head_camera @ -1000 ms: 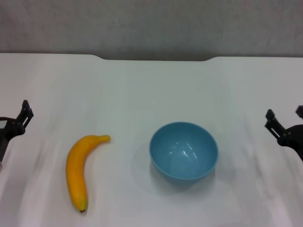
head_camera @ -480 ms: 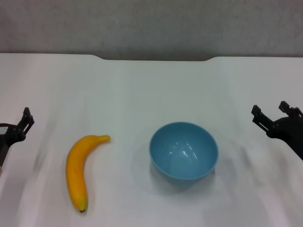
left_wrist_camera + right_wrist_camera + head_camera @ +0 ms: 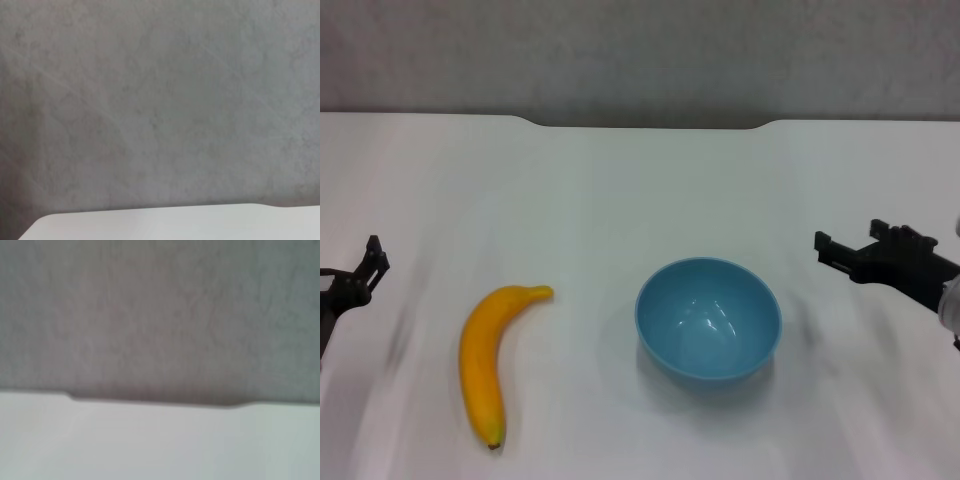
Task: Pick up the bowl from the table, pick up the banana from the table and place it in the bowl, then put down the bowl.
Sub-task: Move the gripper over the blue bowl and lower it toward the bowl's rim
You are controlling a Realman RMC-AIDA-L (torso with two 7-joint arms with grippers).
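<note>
The light-blue bowl (image 3: 708, 318) stands upright and empty on the white table (image 3: 620, 190), a little right of centre. The yellow-orange banana (image 3: 485, 360) lies to its left, stem toward the bowl and dark end toward the front edge. My right gripper (image 3: 848, 238) is open and hovers right of the bowl, pointing at it, a short gap from the rim. My left gripper (image 3: 365, 268) sits at the far left edge, well left of the banana. Neither wrist view shows the bowl or the banana.
The table's far edge has a shallow notch (image 3: 645, 123) with a grey wall (image 3: 640, 50) behind it. The left wrist view shows the wall and a strip of table (image 3: 150, 222); the right wrist view shows the wall, the notch (image 3: 155, 402) and table.
My right gripper has moved left toward the bowl and turned to point at it. My left gripper has sunk slightly and drawn back left. Bowl and banana have not moved.
</note>
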